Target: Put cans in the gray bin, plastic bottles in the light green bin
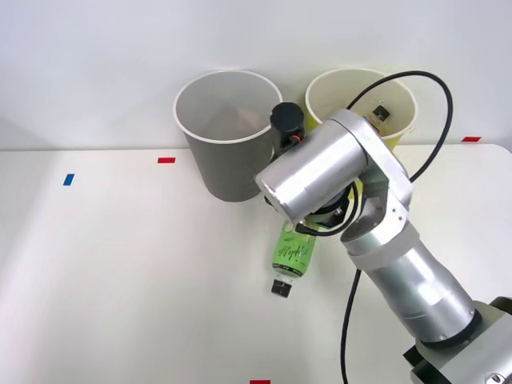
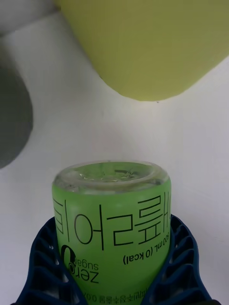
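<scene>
Front and wrist views of the sorting scene. The right arm reached in from the right over the white table, its silver wrist housing covering the hand. In the wrist view, the right gripper was closed on the green bottle: the two blue ribbed fingers pressed against either side of the bottle's green label, with the clear base of the bottle pointing away from the camera toward the bins. In the front view, the same bottle was held above the table, its black cap pointing toward the robot and its upper part hidden beneath the wrist. The bottle was lifted clear of the table.

The gray bin stood upright at the far edge of the table, and the green bin stood just beside it on the robot's right, partly behind the arm. A small dark object lay inside the green bin; its identity could not be made out. In the wrist view, the green bin lay ahead of the bottle and the gray bin off to one side. Red and blue tape marks dotted the table.
</scene>
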Robot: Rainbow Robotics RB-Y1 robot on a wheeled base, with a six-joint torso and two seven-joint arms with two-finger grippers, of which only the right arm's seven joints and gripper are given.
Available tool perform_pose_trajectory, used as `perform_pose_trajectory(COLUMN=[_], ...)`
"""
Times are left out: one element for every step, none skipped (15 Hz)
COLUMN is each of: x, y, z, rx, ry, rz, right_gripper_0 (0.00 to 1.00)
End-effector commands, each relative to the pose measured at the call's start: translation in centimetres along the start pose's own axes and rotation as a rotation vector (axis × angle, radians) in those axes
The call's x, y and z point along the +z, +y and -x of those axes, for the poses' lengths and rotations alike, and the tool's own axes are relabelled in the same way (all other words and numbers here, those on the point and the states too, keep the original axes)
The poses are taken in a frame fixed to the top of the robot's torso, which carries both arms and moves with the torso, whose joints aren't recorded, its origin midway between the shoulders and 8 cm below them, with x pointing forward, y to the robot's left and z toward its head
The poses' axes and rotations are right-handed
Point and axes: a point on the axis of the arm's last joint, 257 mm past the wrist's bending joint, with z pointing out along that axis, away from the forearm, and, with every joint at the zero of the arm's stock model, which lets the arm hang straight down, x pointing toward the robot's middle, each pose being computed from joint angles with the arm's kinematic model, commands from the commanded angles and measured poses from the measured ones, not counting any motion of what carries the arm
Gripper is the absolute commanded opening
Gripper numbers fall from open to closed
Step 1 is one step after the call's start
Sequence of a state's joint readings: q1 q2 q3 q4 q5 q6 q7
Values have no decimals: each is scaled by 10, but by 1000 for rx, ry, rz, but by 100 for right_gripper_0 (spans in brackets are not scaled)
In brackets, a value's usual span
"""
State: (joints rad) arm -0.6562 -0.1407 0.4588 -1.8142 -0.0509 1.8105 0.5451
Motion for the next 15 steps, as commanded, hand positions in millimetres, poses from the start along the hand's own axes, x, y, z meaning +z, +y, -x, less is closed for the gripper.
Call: perform_pose_trajectory(x=[-30,-37,-43,-51,-58,-64,-72,-80,-92,-103,-120,-130,-144,-158,-166], y=[15,18,22,25,27,25,25,24,24,24,27,30,33,36,38], z=[20,26,32,38,42,46,49,50,54,59,67,71,83,95,103], rx=[-21,-18,-18,-14,-11,-2,1,3,3,4,6,4,1,-1,0], ry=[-116,-153,-189,-233,-266,-305,-340,-370,-412,-450,-509,-547,-618,-693,-738], rz=[155,184,213,243,266,285,312,338,365,389,433,461,496,533,560], right_gripper_0=[0,0,0,0,0,0,0,0,0,0,0,0,0,0,0])
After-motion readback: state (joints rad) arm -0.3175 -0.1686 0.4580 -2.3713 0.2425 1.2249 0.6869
